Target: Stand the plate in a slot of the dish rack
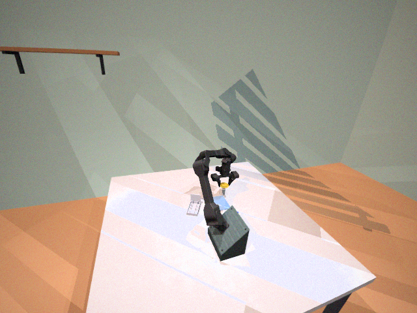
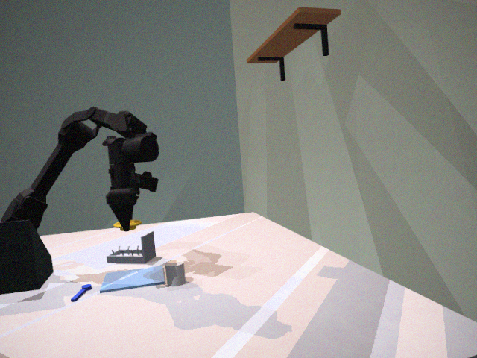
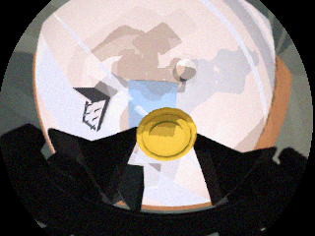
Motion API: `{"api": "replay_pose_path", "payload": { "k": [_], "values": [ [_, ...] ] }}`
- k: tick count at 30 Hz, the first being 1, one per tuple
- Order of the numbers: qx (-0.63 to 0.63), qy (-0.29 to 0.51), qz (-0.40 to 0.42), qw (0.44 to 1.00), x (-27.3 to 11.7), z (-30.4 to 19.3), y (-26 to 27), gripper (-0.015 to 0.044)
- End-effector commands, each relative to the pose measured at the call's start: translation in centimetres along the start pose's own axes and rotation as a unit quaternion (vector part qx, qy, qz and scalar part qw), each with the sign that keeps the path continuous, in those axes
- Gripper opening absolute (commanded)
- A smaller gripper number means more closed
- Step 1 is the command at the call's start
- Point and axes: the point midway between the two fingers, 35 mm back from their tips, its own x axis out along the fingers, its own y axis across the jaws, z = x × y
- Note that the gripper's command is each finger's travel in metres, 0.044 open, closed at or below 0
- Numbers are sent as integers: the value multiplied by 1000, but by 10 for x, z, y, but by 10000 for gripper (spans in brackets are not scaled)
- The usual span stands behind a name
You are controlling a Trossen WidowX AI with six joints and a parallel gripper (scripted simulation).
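Note:
My gripper (image 1: pixel 224 184) (image 2: pixel 126 228) (image 3: pixel 165 133) is shut on the yellow plate (image 1: pixel 224 185) (image 2: pixel 134 223) (image 3: pixel 169 147), with one finger at each side of its rim. The plate lies level between the fingers, high above the table. The grey dish rack (image 1: pixel 193 207) (image 2: pixel 125 259) (image 3: pixel 94 114) stands on the table, with short pegs and a taller panel at one end. It lies left of the plate in the wrist view. Its slots look empty.
A light blue mat (image 1: pixel 221 203) (image 2: pixel 133 279) (image 3: pixel 153 95) lies below the plate. A grey cylinder (image 2: pixel 175 274) (image 3: pixel 184 72) stands at the mat's end. A blue spoon-like thing (image 2: pixel 80 293) lies near the mat. A wooden shelf (image 1: pixel 60 51) (image 2: pixel 294 32) is on the wall.

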Motion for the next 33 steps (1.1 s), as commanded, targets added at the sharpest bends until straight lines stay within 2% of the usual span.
{"api": "replay_pose_path", "payload": {
  "k": [1, 11, 22, 33],
  "values": [
    [-2, -1, -2, 1000, -16, 0, -1, 0],
    [9, 0, -1, 1000, -43, 0, 3, 0],
    [191, -3, -2, 981, -53, -4, 60, 0],
    [370, -6, 1, 929, -58, -16, 114, 0]
  ]
}}
